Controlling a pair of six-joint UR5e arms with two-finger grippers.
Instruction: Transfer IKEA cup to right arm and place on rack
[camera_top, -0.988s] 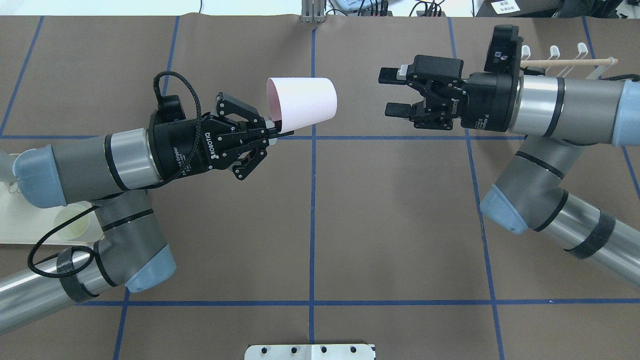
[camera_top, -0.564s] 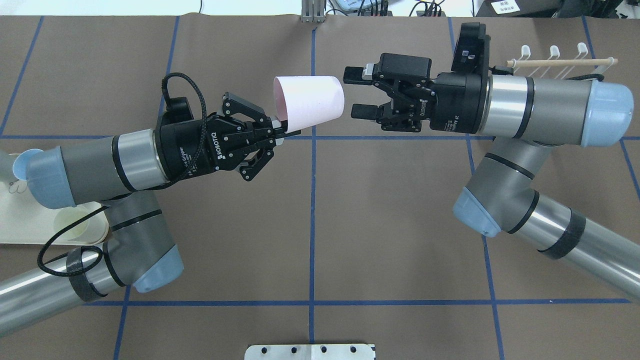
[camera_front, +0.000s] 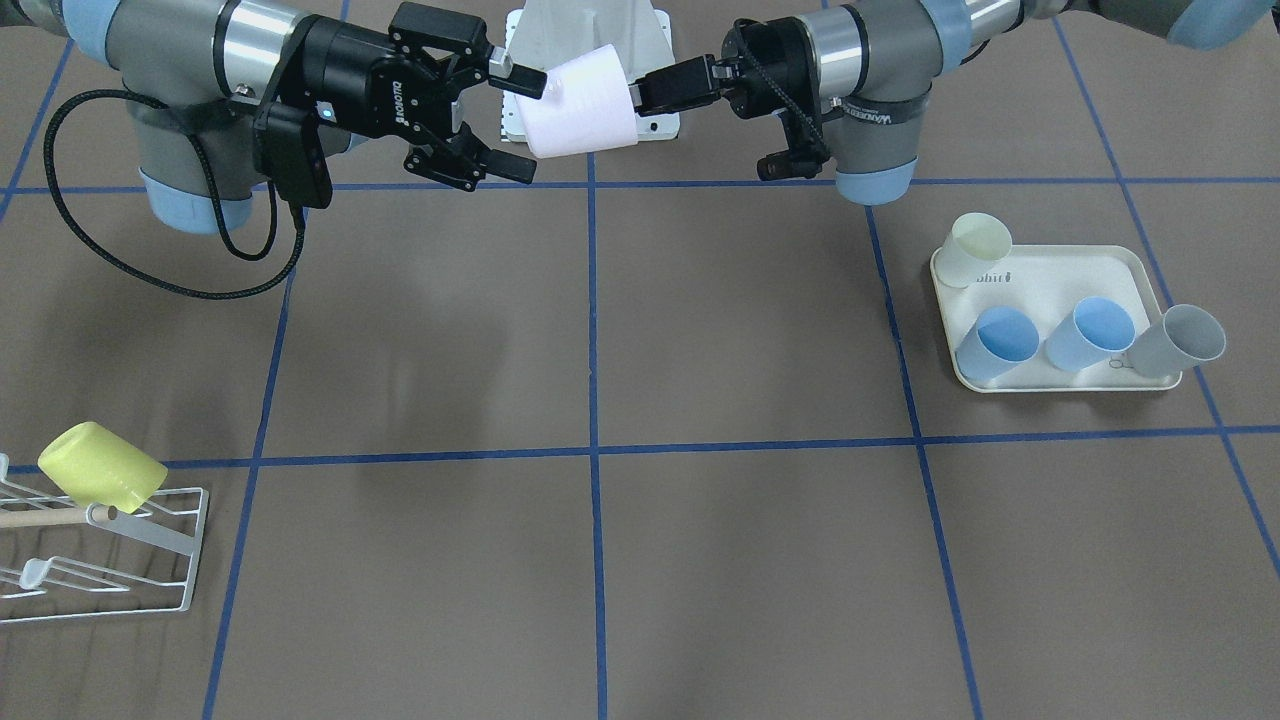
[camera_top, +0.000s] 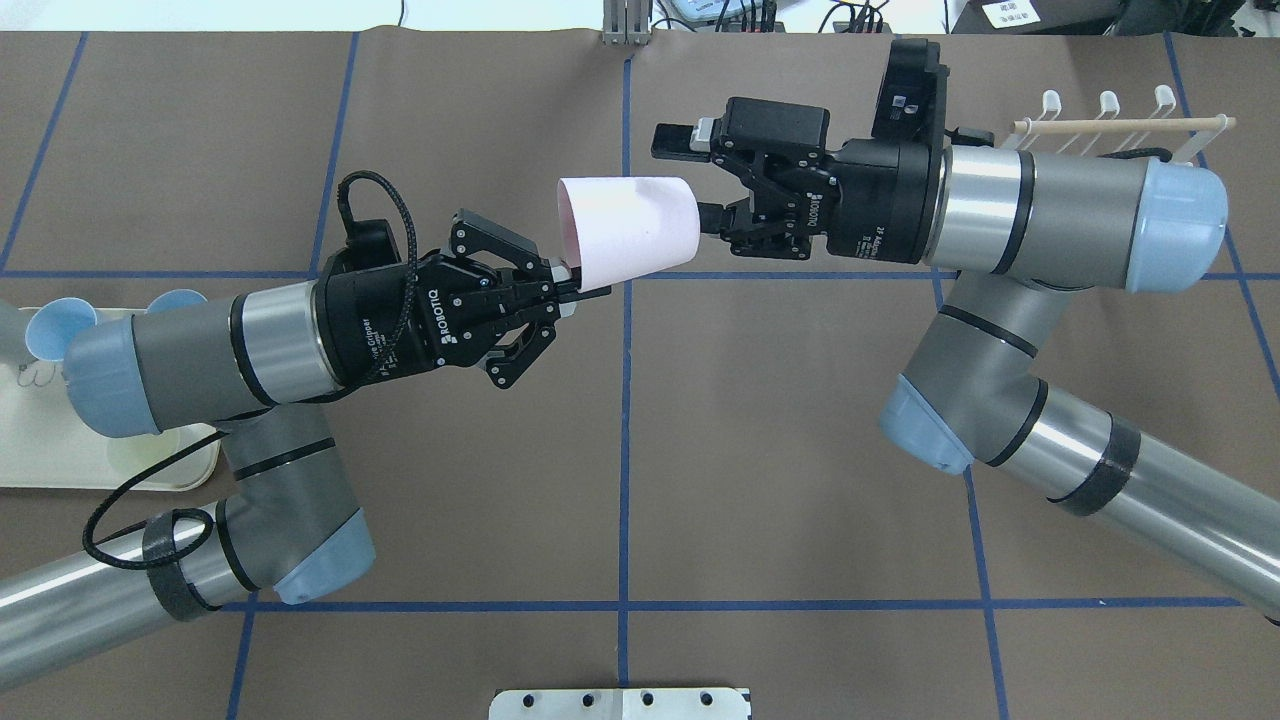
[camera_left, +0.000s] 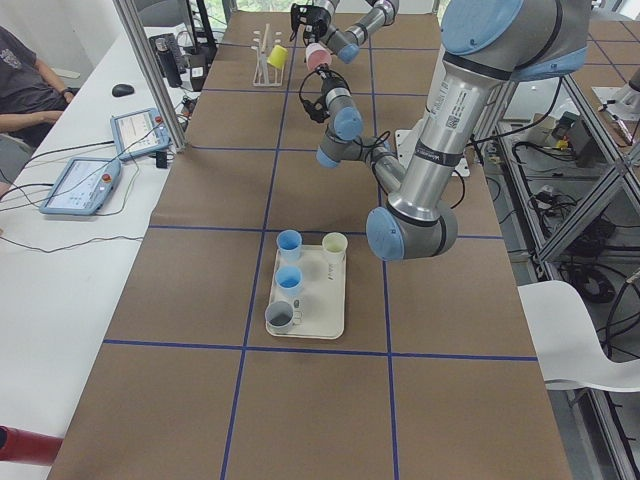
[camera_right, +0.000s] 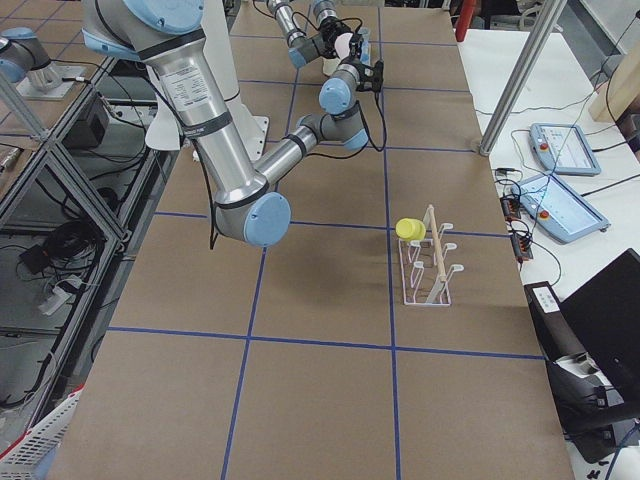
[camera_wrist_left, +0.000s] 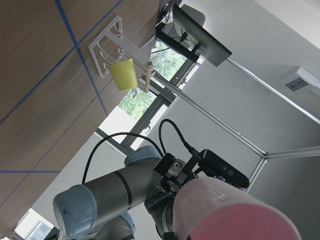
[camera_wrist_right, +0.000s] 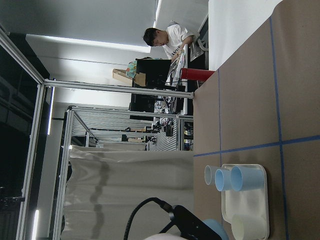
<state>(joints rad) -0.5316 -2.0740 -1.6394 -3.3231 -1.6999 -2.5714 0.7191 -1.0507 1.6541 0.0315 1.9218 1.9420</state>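
The IKEA cup (camera_top: 630, 230), pale pink, hangs on its side above the table's middle. My left gripper (camera_top: 566, 284) is shut on its rim, the open mouth facing the left arm. My right gripper (camera_top: 692, 178) is open, one finger on either side of the cup's closed base. In the front-facing view the cup (camera_front: 580, 115) lies between the right gripper (camera_front: 515, 122) and the left gripper (camera_front: 650, 95). The left wrist view shows the cup (camera_wrist_left: 235, 210) close up. The white wire rack (camera_front: 100, 560) with its wooden dowel stands at the right arm's end of the table, also seen as rack (camera_top: 1120, 125).
A yellow cup (camera_front: 100, 465) hangs on the rack. On the left arm's side lies a cream tray (camera_front: 1060, 275) with a cream cup (camera_front: 978, 250), two blue cups (camera_front: 1000, 345) and a grey cup (camera_front: 1180, 340). A person (camera_wrist_right: 167, 40) sits beyond the table's end.
The right gripper has travelled left, from well apart from the cup to straddling its base. The left arm has carried the cup a little to the right.
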